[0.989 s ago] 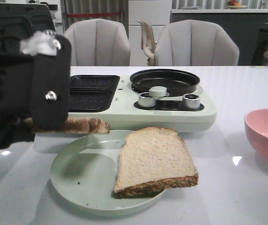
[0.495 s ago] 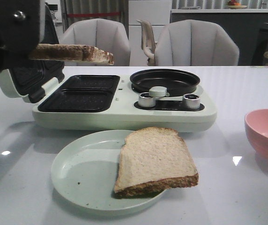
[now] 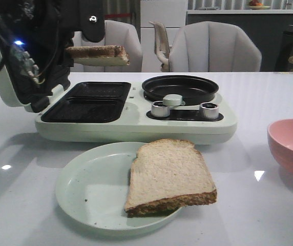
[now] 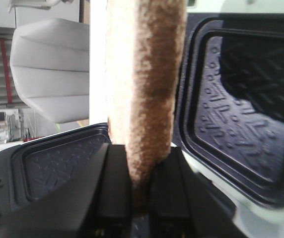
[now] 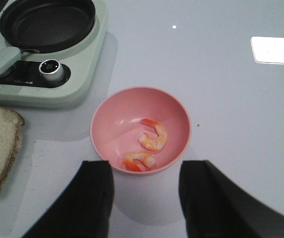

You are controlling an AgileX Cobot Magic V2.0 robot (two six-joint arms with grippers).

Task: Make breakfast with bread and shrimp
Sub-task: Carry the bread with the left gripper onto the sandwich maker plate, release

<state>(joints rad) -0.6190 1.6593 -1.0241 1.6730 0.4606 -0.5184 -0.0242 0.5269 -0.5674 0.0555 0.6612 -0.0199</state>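
Bread slice (image 3: 98, 55) pinched flat in my left pincer (image 4: 141, 183) above the sandwich maker (image 3: 136, 110); my right pincer (image 5: 144, 198) hangs spread over the shrimp bowl (image 5: 140, 130).

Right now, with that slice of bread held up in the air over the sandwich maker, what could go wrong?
The left pincer grips the bread slice only by one edge, so the soft slice might sag, tear or slip out. It hangs above the open grill plates, not squarely over one, so it could land askew across the divider. The arm is also close to the raised lid and might bump it.
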